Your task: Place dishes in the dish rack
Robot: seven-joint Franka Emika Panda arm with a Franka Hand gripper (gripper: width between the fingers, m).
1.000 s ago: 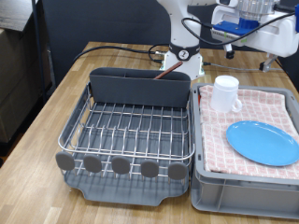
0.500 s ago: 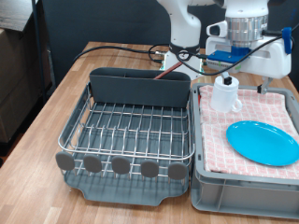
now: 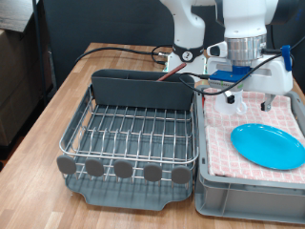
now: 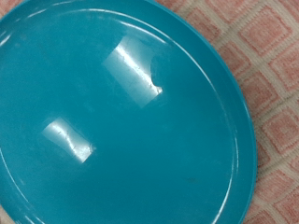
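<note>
Dish rack (image 3: 133, 129) empty, nothing racked yet: blue plate (image 3: 269, 145) lies on checked cloth (image 3: 229, 143) beside the rack, gripper (image 3: 250, 93) hovering above it, jaws wide open.

This looked like a robotics lab staged as a kitchen corner. A white robot arm (image 3: 243, 29) with exposed black cables (image 3: 124, 52) stood at the far edge of a wooden table (image 3: 57, 114). On the table sat a dish rack (image 3: 133, 129) and a grey bin (image 3: 248, 196) lined with red-checked cloth (image 3: 224, 143), holding a light-blue plate (image 3: 269, 145). Dark panels (image 3: 95, 19) closed off the background.
</note>
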